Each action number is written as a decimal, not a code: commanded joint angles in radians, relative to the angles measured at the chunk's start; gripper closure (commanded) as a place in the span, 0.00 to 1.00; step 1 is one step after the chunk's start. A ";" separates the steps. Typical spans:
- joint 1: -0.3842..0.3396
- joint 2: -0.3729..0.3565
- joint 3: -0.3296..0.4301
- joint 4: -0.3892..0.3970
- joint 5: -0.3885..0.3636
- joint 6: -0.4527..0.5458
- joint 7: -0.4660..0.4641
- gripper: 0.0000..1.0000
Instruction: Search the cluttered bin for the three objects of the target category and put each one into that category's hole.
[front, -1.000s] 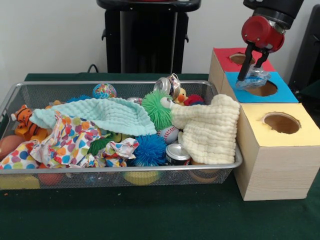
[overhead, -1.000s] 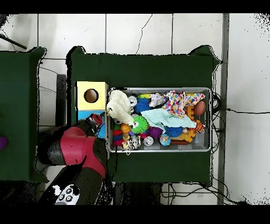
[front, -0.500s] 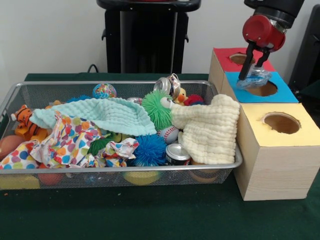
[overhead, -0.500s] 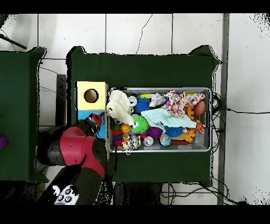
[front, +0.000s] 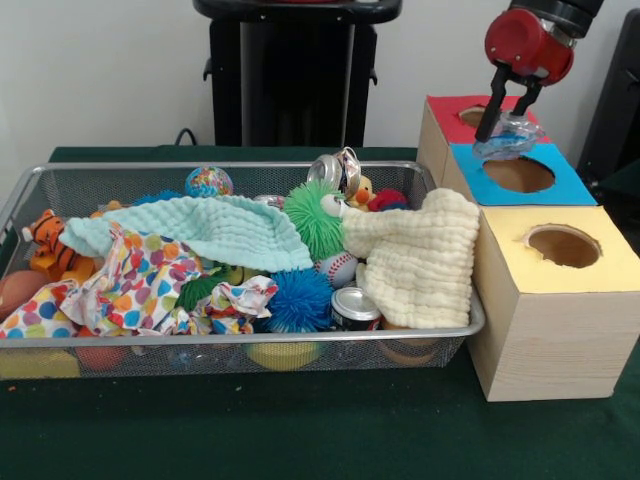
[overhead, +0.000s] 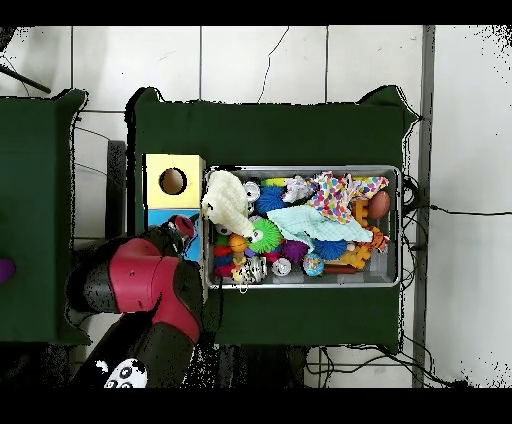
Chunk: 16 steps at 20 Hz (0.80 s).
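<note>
In the middle of the counter sat the bin (front: 120, 180), crammed with toys, cans and cloths; a cream cloth (front: 420, 255) hung over its right corner against the yellow box (front: 560, 300). Beyond it lay the blue box (front: 520, 175), then the red box (front: 455, 115). Above the blue hole, the hand (front: 508, 122) gripped a crumpled clear bottle (front: 505, 140).

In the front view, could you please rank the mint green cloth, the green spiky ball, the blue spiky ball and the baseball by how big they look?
1. mint green cloth, clearly largest.
2. green spiky ball and blue spiky ball: similar; both partly covered, so unranked.
3. baseball, smallest, though partly hidden.
</note>
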 joint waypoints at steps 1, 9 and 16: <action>-0.016 -0.017 0.041 -0.037 0.037 0.148 0.272 0.00; -0.027 -0.006 0.054 -0.032 0.031 0.117 0.275 0.00; -0.039 -0.009 0.073 -0.007 0.031 0.069 0.274 0.00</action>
